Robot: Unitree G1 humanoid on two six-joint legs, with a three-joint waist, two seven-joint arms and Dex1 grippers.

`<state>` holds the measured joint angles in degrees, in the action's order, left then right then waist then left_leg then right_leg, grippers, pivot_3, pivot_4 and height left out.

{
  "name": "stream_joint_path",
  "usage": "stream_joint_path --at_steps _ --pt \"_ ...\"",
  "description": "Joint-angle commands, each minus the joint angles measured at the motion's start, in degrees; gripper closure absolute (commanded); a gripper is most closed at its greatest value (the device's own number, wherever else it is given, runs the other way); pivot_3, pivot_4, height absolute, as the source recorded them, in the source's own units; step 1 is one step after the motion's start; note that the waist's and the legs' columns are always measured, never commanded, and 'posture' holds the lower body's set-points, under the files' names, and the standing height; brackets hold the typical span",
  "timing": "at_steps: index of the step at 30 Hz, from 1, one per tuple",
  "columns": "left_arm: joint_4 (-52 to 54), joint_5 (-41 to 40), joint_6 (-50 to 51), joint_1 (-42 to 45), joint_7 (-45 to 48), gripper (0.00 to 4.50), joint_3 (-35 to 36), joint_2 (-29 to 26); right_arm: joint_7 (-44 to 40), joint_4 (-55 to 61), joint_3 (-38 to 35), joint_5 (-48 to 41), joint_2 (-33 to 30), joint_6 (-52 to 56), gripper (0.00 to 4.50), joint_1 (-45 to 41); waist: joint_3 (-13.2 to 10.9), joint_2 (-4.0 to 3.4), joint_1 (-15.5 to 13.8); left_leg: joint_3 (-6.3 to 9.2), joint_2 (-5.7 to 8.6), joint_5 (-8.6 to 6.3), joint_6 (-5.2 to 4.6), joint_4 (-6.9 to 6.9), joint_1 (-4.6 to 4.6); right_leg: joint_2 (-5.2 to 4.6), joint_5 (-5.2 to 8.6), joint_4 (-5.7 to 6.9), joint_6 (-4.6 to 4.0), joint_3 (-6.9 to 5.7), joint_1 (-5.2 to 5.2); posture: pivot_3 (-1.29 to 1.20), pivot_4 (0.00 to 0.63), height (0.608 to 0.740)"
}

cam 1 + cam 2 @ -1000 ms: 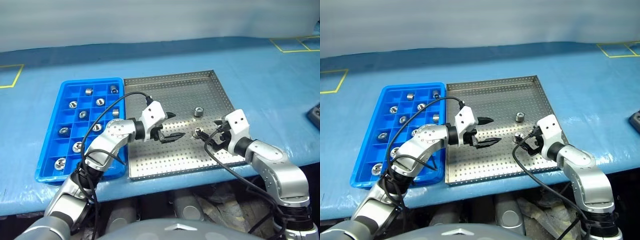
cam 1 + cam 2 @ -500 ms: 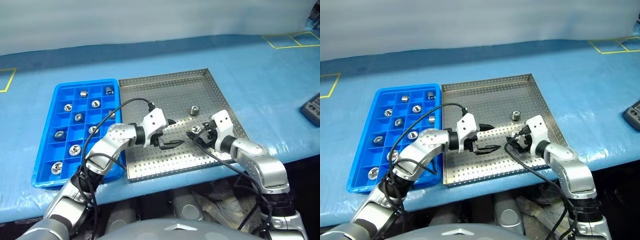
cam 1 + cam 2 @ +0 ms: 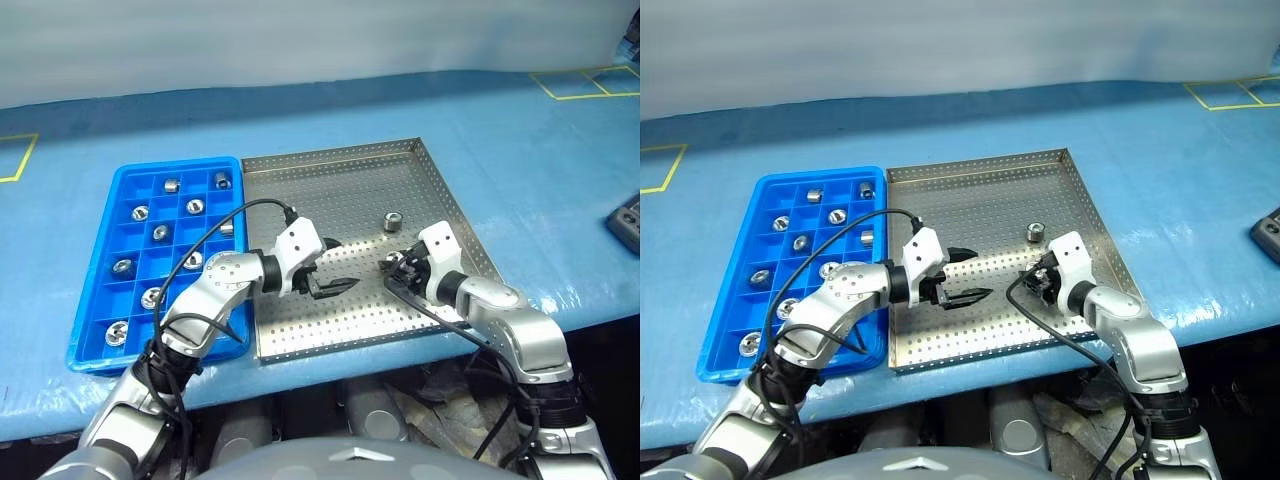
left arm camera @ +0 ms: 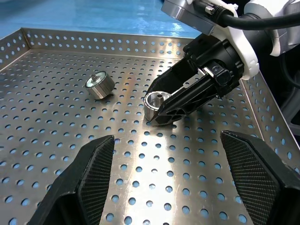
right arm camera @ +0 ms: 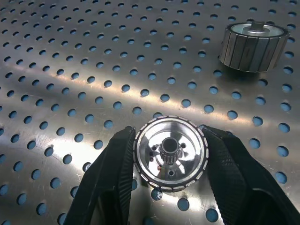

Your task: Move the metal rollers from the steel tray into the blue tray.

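We're seeing ten rollers sitting in the blue tray point(image 3: 88, 340). Two are resting on the steel tray point(image 3: 300, 180), with bare floor all around. Our right gripper point(image 5: 169, 157) is squeezing one roller point(image 5: 170, 153); the other roller point(image 3: 392, 221) is lying nearby. Our left gripper point(image 3: 333, 266) is hovering partly open, empty.

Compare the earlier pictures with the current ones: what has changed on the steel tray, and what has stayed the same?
The right gripper has closed on a roller it earlier approached with open fingers. The left gripper stays open; the second roller remains in the steel tray.
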<state>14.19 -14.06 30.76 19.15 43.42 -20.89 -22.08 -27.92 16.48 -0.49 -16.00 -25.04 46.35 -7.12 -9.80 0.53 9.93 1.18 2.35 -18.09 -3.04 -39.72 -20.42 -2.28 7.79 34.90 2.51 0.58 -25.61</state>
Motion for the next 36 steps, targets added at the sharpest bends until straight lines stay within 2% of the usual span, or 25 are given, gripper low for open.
stream_joint_path --at_steps 1,8,27,30,36 --pt "3.5 -0.9 0.1 -0.6 -0.4 0.54 1.7 -0.2 0.8 2.2 -0.2 0.2 0.1 -1.7 2.20 -1.6 0.0 0.00 -0.1 0.00 0.00 0.00 0.00 0.00 0.00 0.00 0.00 0.00 0.00 0.00 0.00 -0.24 0.150 0.740" --pt "5.4 -1.6 0.8 -2.3 -1.2 0.54 3.2 -0.5 1.6 2.0 0.7 0.2 0.0 -0.6 2.20 -2.7 0.0 0.00 -0.4 0.01 0.00 0.00 0.00 -0.01 0.00 0.00 -0.01 0.00 0.00 0.00 0.00 -0.22 0.150 0.740" --pt "4.9 -1.1 0.6 -1.6 -1.4 0.54 3.1 -0.8 1.6 0.8 2.3 0.5 -2.9 1.3 2.20 1.2 0.0 0.00 -3.0 -0.09 0.00 -0.05 -0.08 -0.14 0.00 -0.01 -0.03 -0.01 0.02 -0.02 0.03 -0.23 0.150 0.740" --pt "4.7 -1.0 0.5 -1.4 -1.4 0.54 3.2 -0.8 1.9 0.7 1.4 -0.2 -2.4 1.4 2.74 0.9 0.0 0.00 -3.0 -0.11 0.01 -0.06 -0.10 -0.17 0.00 0.00 -0.04 -0.01 0.05 -0.03 0.04 -0.23 0.150 0.740" --pt "5.0 -1.0 0.5 -1.8 -1.5 0.54 3.4 -0.9 1.6 1.3 2.3 -0.5 -2.0 0.8 2.77 -0.1 0.0 0.00 -3.0 -0.12 0.00 -0.06 -0.11 -0.17 0.00 0.00 -0.05 -0.01 0.06 -0.03 0.04 -0.23 0.150 0.740"
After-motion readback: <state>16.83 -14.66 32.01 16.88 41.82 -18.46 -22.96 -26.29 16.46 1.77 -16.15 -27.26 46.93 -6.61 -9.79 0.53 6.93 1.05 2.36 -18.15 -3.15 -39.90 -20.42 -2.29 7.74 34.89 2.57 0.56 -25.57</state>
